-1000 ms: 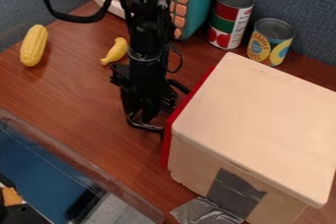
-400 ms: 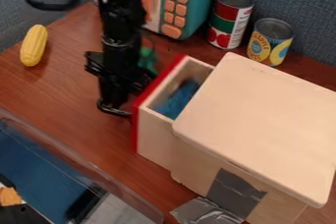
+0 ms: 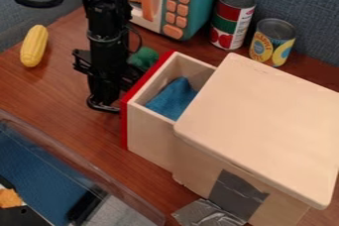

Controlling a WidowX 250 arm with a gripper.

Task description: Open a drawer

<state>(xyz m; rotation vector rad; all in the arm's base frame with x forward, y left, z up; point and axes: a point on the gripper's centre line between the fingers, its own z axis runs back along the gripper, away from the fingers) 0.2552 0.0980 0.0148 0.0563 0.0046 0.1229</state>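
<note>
Boxy wooden drawer with red front [image 3: 151, 138] stands open from cream wooden cabinet [image 3: 261, 121] | your black two-finger gripper [image 3: 111, 97] at its front, clenched or released: cannot tell | overpulling could unseat it; sideways force could jam it.

The pale wooden drawer with a red front panel [image 3: 149, 131] stands partly open, level, at the centre of the frame, its front facing left. It extends from the left side of a pale wooden box. A crumpled blue cloth [image 3: 173, 97] lies inside the exposed compartment.
</note>
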